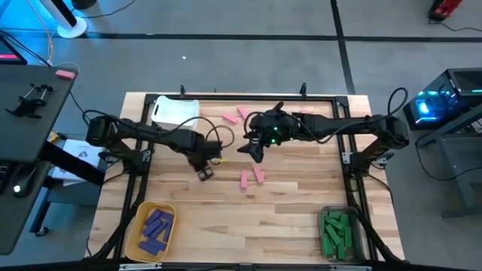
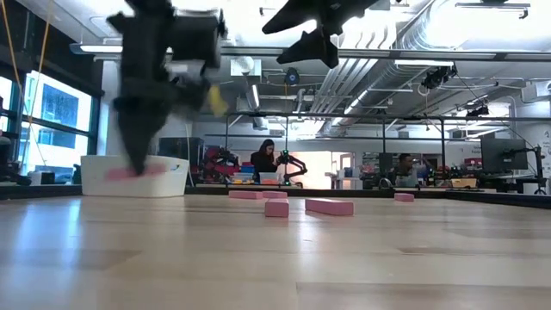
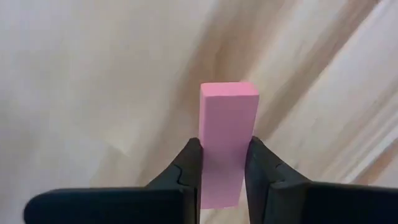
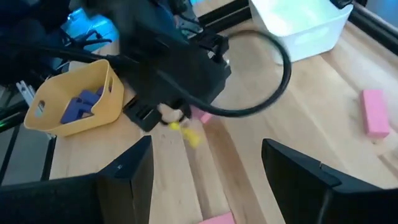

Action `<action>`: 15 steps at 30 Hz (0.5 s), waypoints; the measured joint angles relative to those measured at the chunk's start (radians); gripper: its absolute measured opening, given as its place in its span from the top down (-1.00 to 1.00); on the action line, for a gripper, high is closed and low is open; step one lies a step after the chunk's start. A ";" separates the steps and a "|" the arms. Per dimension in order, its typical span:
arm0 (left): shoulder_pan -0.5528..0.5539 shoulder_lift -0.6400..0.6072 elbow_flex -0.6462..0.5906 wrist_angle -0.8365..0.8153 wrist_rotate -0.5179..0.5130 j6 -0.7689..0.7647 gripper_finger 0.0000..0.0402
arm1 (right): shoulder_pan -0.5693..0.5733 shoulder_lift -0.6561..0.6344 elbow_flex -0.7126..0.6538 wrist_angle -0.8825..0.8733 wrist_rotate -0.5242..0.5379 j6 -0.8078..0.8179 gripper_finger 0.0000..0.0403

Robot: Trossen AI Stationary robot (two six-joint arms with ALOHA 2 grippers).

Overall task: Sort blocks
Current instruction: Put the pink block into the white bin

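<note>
— Left claw [image 3: 221, 171]?
— Clamped on a pink block [image 3: 227, 140] above the counter [image 1: 226, 218], near the white bin [image 1: 175, 111]. Carry it level, release only once over that bin.
— Right claw [image 4: 205, 168]?
— Partly open, empty — hovering near loose pink blocks [image 1: 251, 177] mid-counter.

- Left arm [image 1: 143, 135]: dark, slim jointed links, with a black cable looping loosely off the wrist.
- Left gripper [image 3: 221, 168]: two matte black fingers [image 3: 186, 171] with rounded, tapering tips.
- Right arm [image 1: 339, 128]: same dark build; small green lights glow at the wrist.
- Right gripper [image 4: 208, 180]: broad, flat black fingers [image 4: 127, 180].
</note>
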State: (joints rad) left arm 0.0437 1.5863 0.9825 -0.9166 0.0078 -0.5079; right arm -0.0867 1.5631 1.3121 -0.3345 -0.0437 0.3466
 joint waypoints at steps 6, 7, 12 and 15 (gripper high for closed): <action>0.100 -0.060 0.139 -0.077 -0.308 0.044 0.79 | -0.031 0.000 0.000 0.067 0.001 0.019 -0.15; 0.134 -0.078 0.151 -0.075 -0.343 0.064 0.79 | -0.034 0.000 0.000 0.084 0.000 0.020 -0.15; 0.379 -0.147 0.160 -0.066 -0.383 0.193 0.79 | -0.030 0.000 0.000 0.185 -0.043 0.051 -0.15; 0.530 -0.158 0.160 -0.061 -0.382 0.270 0.79 | -0.030 0.000 0.000 0.243 -0.060 0.091 -0.15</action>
State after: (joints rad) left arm 0.5740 1.4287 1.1427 -0.9773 -0.3739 -0.2381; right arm -0.1169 1.5631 1.3121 -0.0912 -0.1041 0.4374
